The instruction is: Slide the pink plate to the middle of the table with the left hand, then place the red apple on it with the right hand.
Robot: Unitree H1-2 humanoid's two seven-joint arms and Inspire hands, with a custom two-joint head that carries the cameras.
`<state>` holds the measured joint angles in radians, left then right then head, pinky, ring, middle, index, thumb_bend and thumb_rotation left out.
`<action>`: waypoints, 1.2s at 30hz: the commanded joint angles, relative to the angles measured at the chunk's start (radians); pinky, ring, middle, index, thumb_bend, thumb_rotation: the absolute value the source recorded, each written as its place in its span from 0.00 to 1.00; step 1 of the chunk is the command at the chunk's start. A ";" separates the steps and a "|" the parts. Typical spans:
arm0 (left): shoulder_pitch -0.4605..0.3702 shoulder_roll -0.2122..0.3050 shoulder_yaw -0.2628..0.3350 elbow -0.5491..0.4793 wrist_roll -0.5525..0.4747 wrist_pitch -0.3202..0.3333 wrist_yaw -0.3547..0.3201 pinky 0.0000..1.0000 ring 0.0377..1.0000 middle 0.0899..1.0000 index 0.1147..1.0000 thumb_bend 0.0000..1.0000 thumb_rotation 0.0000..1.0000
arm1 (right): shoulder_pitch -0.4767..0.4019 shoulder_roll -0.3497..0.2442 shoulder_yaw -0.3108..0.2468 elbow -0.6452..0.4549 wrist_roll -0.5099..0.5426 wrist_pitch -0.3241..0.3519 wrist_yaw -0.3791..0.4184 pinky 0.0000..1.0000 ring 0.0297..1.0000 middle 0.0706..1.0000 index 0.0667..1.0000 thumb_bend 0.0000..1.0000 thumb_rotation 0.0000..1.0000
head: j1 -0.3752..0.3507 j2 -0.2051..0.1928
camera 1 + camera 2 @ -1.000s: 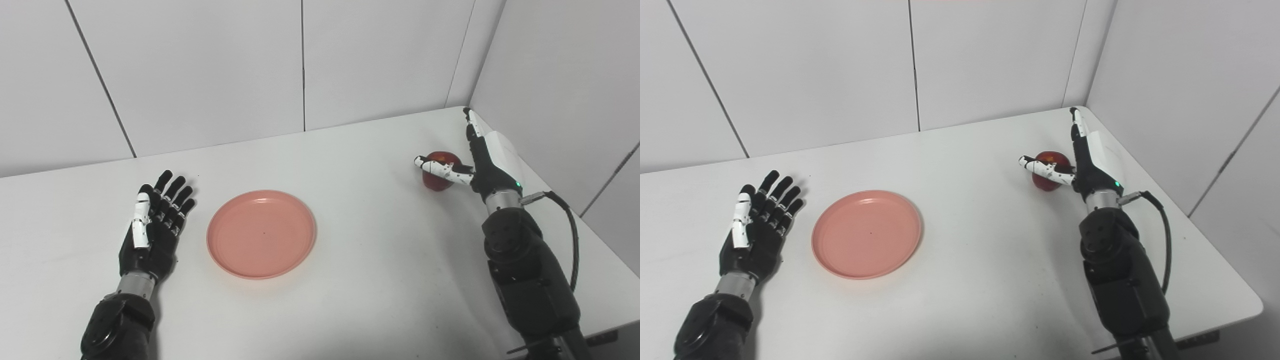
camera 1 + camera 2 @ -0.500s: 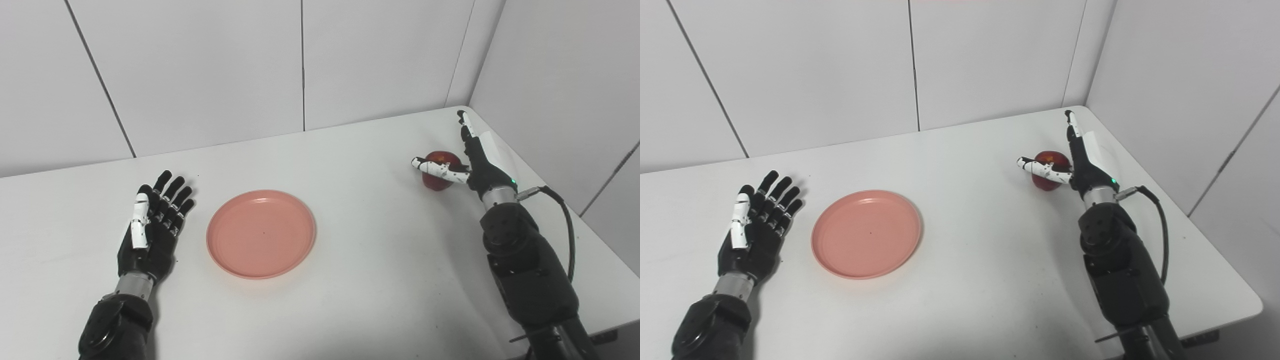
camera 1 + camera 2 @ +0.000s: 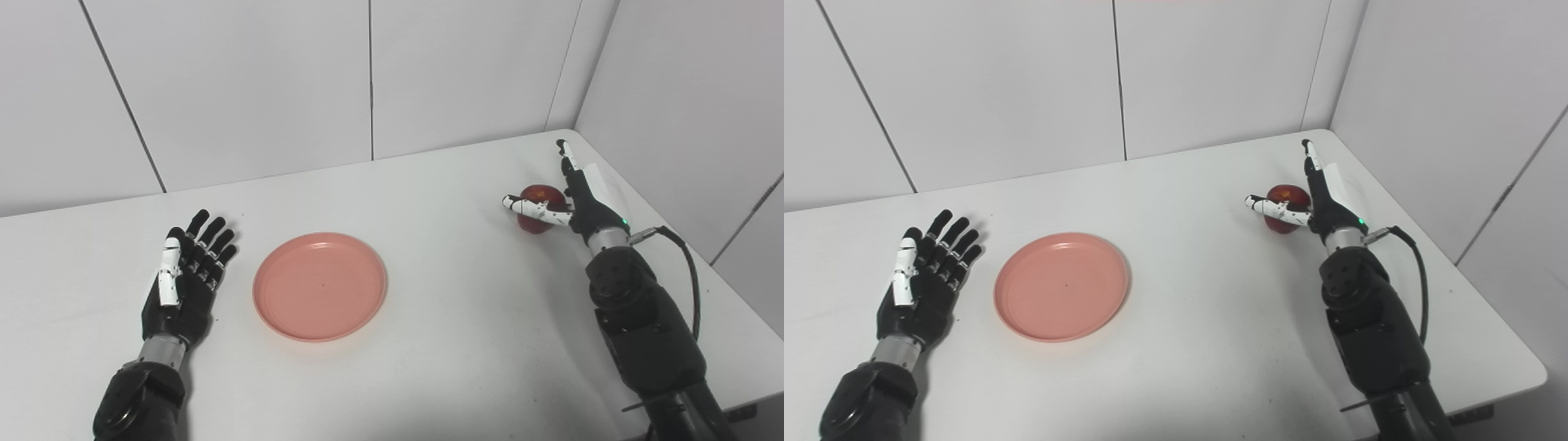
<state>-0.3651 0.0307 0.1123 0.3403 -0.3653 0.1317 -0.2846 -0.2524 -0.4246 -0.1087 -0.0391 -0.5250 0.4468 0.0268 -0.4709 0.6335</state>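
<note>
The pink plate [image 3: 320, 285] lies flat near the middle of the white table [image 3: 441, 343]. My left hand [image 3: 184, 285] rests open, palm up, just left of the plate and apart from it. The red apple [image 3: 540, 207] sits far right near the back corner. My right hand [image 3: 576, 196] is open and stands edge-on right beside the apple, its thumb reaching across the apple's front and its fingers stretched along the apple's right side. Whether the palm touches the apple is hidden.
White wall panels [image 3: 367, 79] rise behind the table and along its right side, close to the apple. The table's right edge [image 3: 1494, 306] runs near my right arm, with a black cable [image 3: 1418, 275] looping beside it.
My right hand has shifted slightly left toward the apple and turned more edge-on. My left hand has barely moved. Plate and apple have stayed put.
</note>
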 commanded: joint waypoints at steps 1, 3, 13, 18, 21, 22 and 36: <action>0.025 0.006 -0.005 0.018 0.013 0.051 0.025 0.93 0.91 0.91 0.90 0.37 1.00 | -0.040 -0.034 -0.004 -0.006 -0.002 -0.019 -0.022 0.77 0.92 0.97 1.00 1.00 0.53 | 0.000 0.001; 0.026 0.006 -0.006 0.015 0.012 0.053 0.024 0.93 0.91 0.91 0.90 0.37 1.00 | -0.041 -0.037 -0.004 0.000 -0.003 -0.021 -0.023 0.78 0.92 0.97 1.00 1.00 0.52 | -0.001 0.003; 0.027 0.009 -0.006 0.013 0.009 0.056 0.015 0.94 0.91 0.91 0.91 0.36 1.00 | -0.042 -0.049 0.006 0.029 -0.003 -0.006 -0.016 0.80 0.93 0.97 1.00 1.00 0.51 | -0.004 0.010; 0.029 0.007 -0.005 0.006 0.011 0.065 0.024 0.94 0.92 0.91 0.91 0.36 1.00 | -0.038 -0.052 0.012 0.043 -0.001 -0.015 -0.019 0.80 0.93 0.97 1.00 1.00 0.49 | -0.002 0.011; 0.029 0.008 -0.008 0.008 0.013 0.061 0.020 0.94 0.91 0.91 0.91 0.36 1.00 | -0.039 -0.048 0.009 0.055 0.003 -0.025 -0.030 0.79 0.92 0.97 1.00 1.00 0.48 | -0.002 0.011; 0.029 0.008 -0.008 0.007 0.013 0.063 0.021 0.94 0.92 0.91 0.91 0.37 1.00 | -0.040 -0.047 0.009 0.059 0.005 -0.027 -0.032 0.79 0.92 0.96 1.00 1.00 0.47 | 0.004 0.010; 0.032 0.004 -0.008 -0.003 0.014 0.075 0.034 0.94 0.91 0.91 0.90 0.37 1.00 | -0.052 -0.038 0.023 0.098 0.039 -0.046 -0.054 0.77 0.89 0.93 0.95 1.00 0.40 | 0.008 0.009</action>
<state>-0.3589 0.0302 0.1100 0.3226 -0.3649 0.1509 -0.2758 -0.2551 -0.4445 -0.0800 0.0678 -0.4879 0.4319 -0.0014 -0.4633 0.6427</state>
